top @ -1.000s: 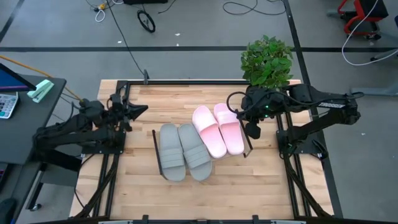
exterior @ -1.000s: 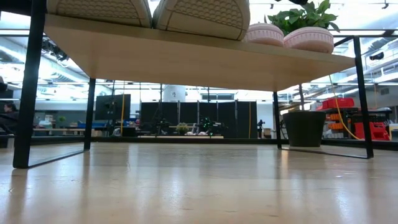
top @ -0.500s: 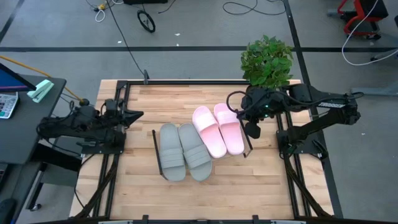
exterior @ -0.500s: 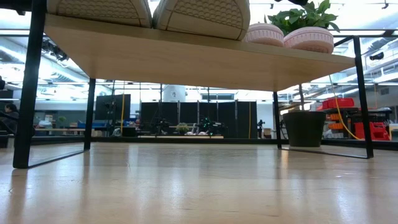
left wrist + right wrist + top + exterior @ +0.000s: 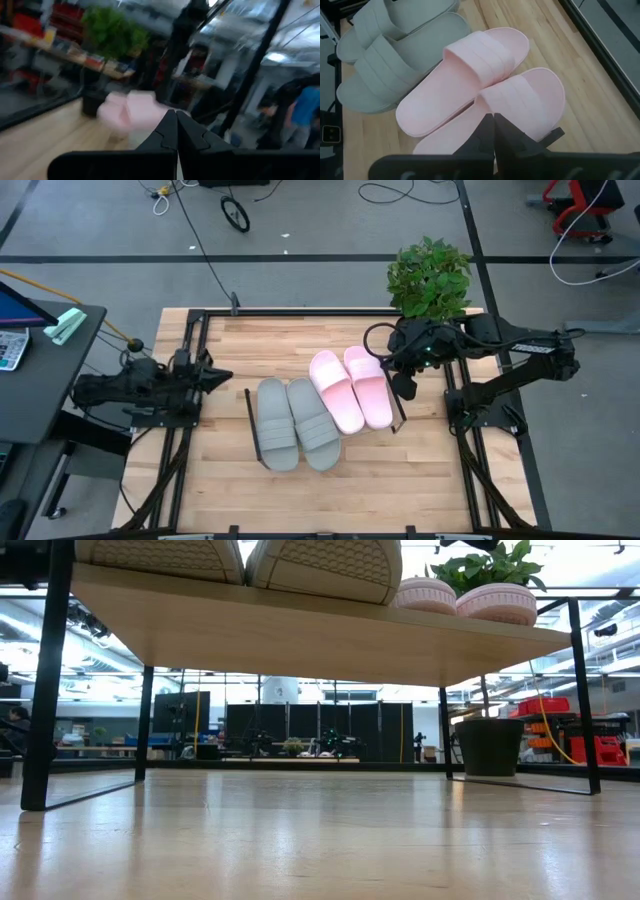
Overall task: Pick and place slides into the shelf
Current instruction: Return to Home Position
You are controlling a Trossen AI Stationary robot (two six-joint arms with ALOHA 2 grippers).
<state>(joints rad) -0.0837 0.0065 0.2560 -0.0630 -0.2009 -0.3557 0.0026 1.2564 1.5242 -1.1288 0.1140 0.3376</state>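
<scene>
All four slides lie side by side on the shelf (image 5: 300,635), a light-wood board on thin black end frames (image 5: 252,425). The grey pair (image 5: 295,423) lies toward the table's left, the pink pair (image 5: 350,387) toward its right. From table height their soles show on the board, grey (image 5: 240,560) and pink (image 5: 460,595). My right gripper (image 5: 403,385) is shut and hovers beside the right pink slide (image 5: 520,105), near the shelf's right end frame. My left gripper (image 5: 215,373) is shut, off by the table's left edge, pointing toward the pink pair (image 5: 127,110).
A potted plant (image 5: 430,275) stands at the table's far right corner, its dark pot (image 5: 490,745) behind the shelf. Bare wood lies in front of the shelf (image 5: 300,500) and beneath it (image 5: 320,830). A person (image 5: 300,115) stands in the room beyond.
My left gripper has moved slightly toward the near edge, staying shut. The slides and the shelf have not moved.
</scene>
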